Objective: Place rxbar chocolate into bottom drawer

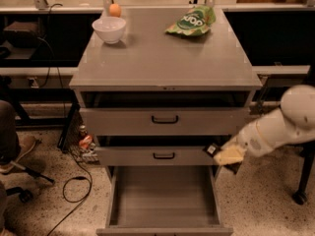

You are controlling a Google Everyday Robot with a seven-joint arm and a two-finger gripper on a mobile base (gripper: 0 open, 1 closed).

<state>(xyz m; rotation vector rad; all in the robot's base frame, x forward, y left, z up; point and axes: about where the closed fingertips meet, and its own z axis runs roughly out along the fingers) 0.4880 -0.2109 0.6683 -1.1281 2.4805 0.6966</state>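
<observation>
The bottom drawer is pulled wide open at the foot of the grey cabinet, and its flat grey inside holds nothing. My gripper reaches in from the right on the white arm. It hangs beside the right end of the middle drawer, just above the open drawer's back right corner. It is shut on the rxbar chocolate, a small dark bar with a white patch that sticks out to the left of the gripper.
On the cabinet top stand a white bowl, an orange ball and a green chip bag. The top drawer and middle drawer stand slightly open. Cables and a chair base lie on the floor at left.
</observation>
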